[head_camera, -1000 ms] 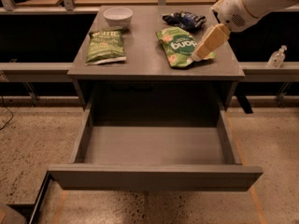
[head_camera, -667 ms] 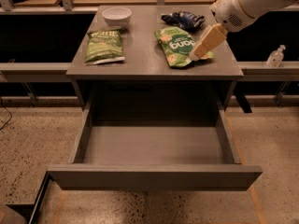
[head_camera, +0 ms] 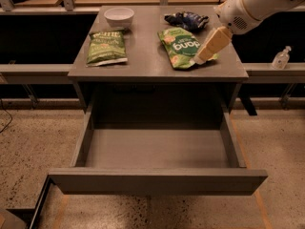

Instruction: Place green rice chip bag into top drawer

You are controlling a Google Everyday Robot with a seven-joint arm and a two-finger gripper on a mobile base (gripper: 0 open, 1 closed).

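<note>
White, smooth, rounded arm (head_camera: pixel 259 4) shell bearing a round patch of small dark dots. A cream-tan, tapering claw (head_camera: pixel 202 57) with a paler tip juts from it, at two o'clock over the counter (head_camera: pixel 143 66).

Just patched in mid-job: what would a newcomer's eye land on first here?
The wide shallow grey top drawer stands pulled out under the grey table, nothing inside. On the tabletop's right half, the gripper sits over the near right corner of the bright glossy green rice chip bag.
</note>
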